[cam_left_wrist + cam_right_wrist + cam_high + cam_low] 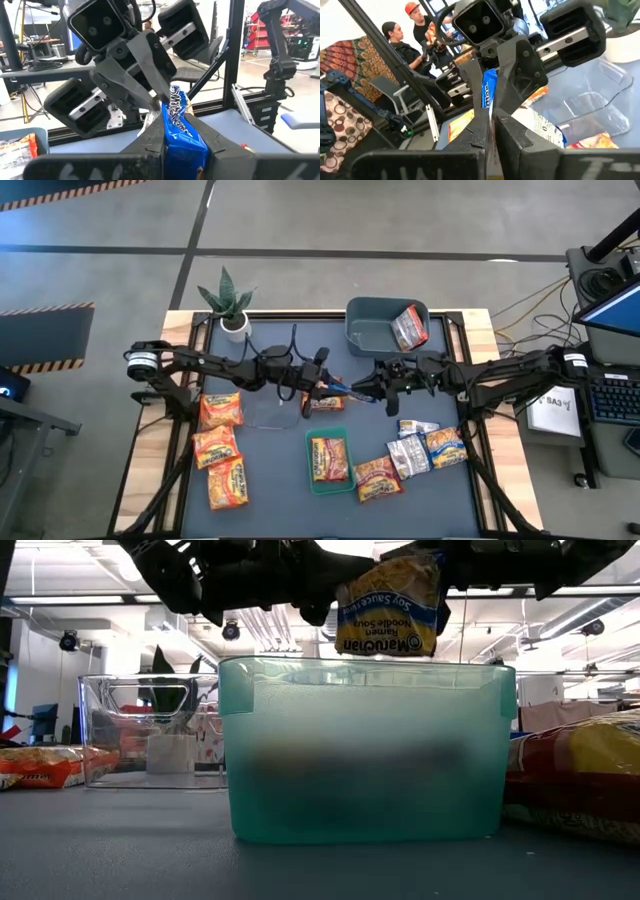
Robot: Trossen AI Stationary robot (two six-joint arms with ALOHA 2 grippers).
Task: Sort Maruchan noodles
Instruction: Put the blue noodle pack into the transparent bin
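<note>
A blue and yellow Maruchan noodle packet hangs in the air over the table's middle, between my two grippers. My left gripper comes from the left and is shut on it. My right gripper comes from the right and is shut on it too. In the low view the packet shows its print upside down. Orange packets lie flat at the left. One orange packet lies in the green tray. A silver packet lies in the grey-blue bin. My left gripper pinches the packet's blue end between its two fingers, level from the table's left. The packet stands on edge between the fingers, lifted clear of the table. My right gripper pinches the packet's opposite end between its two fingers, level from the table's right. Its fingers meet on a thin edge of the packet. The packet hangs clear of the table.
A clear bin stands just near of the left gripper. Several more packets lie at the near right. A potted plant stands at the far left corner. People sit beyond the table in the room.
</note>
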